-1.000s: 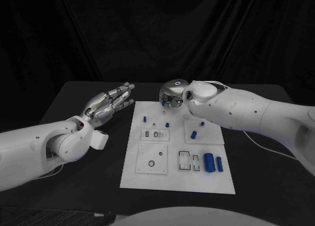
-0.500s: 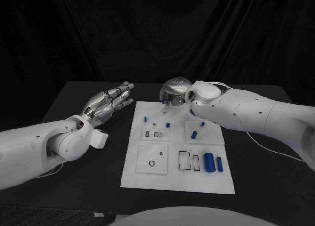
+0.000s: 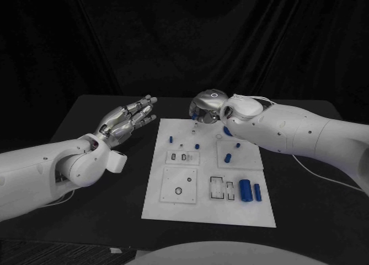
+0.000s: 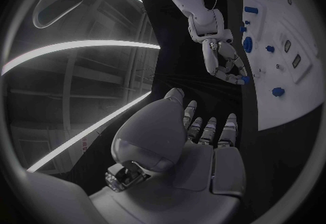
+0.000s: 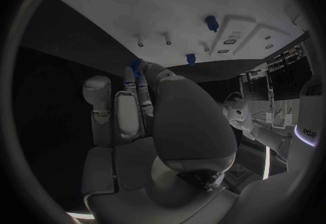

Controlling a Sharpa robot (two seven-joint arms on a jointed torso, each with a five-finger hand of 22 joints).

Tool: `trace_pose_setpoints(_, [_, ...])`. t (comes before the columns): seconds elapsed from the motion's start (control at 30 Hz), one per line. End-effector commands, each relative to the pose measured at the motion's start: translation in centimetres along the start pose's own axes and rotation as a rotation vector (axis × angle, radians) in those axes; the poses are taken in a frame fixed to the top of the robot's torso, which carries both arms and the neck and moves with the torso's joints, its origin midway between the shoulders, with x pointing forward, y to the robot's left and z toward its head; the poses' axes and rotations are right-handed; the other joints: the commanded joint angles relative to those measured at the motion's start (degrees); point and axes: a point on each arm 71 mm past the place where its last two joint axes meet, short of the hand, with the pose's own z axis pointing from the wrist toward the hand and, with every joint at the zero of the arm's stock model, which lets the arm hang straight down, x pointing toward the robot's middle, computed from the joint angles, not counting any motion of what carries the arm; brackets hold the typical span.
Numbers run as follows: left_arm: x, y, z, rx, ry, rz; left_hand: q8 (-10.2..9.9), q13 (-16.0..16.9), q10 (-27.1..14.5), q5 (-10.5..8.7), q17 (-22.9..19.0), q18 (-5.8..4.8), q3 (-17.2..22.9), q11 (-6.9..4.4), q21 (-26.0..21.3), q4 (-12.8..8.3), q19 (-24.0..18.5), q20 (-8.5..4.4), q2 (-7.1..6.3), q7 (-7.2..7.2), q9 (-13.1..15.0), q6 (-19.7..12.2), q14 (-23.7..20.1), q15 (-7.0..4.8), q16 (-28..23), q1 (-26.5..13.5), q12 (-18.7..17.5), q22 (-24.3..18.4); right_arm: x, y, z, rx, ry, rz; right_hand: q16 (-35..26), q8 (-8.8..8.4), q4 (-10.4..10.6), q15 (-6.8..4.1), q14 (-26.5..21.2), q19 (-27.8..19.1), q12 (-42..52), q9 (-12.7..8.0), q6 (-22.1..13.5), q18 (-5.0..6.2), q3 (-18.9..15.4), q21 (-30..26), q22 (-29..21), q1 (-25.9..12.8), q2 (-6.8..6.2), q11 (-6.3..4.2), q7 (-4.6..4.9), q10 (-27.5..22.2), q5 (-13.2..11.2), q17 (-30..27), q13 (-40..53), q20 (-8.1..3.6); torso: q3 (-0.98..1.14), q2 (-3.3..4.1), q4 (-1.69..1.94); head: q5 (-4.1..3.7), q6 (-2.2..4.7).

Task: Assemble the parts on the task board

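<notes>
The right hand (image 3: 203,108) and its arm (image 3: 295,135) hang over the task board's (image 3: 207,212) far right corner, blocking that side; blue parts (image 3: 245,190) stand lower right; bare board lies nearest the robot.

The left hand (image 4: 183,142) hovers open-fingered beside the task board (image 4: 299,93); the right hand (image 4: 227,66) pinches a blue part (image 4: 243,79).

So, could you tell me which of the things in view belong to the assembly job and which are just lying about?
Belonging to the job:
- task board
- large blue cylinder lying on the board
- small blue part at the right hand's fingertips
- left hand, held open beside the board

Just there:
- black table
- cable trailing under the right arm
</notes>
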Motion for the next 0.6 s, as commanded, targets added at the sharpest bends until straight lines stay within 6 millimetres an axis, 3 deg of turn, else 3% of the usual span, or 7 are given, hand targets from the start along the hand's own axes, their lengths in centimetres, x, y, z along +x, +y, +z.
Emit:
trace_pose_setpoints(0.03, [0.14, -0.27, 0.14, 0.020, 0.013, -0.005, 0.25, -0.04, 0.07, 0.27, 0.07, 0.59, 0.33, 0.29, 0.25, 0.14, 0.24, 0.32, 0.00, 0.30, 0.06, 0.29, -0.08, 0.49, 0.26, 0.38, -0.10, 0.09, 0.36, 0.01, -0.15, 0.013, 0.028, 0.004, 0.21, -0.06, -0.12, 0.49, 0.32, 0.12, 0.03, 0.09, 0.32, -0.64, 0.22, 0.04, -0.01, 0.32, 0.01, 0.20, 0.02, 0.20, 0.28, -0.14, 0.05, 0.04, -0.04, -0.02, 0.02, 0.10, -0.06])
trace_pose_setpoints(0.6, [0.07, -0.17, 0.23, 0.015, 0.019, -0.008, 0.26, -0.04, 0.09, 0.27, 0.08, 0.59, 0.39, 0.32, 0.29, 0.15, 0.30, 0.35, 0.02, 0.33, 0.06, 0.29, -0.04, 0.54, 0.29, 0.42, -0.10, 0.12, 1.12, -0.19, -0.65, 0.031, 0.089, 0.015, -0.10, -0.65, -0.13, 0.66, 0.12, -0.26, -0.54, 0.04, -0.39, -0.58, 0.29, -0.24, -0.14, 0.14, -0.03, 0.43, 0.19, -0.34, -0.11, -0.60, -0.01, 0.16, -0.02, -0.13, -0.05, 0.09, -0.52])
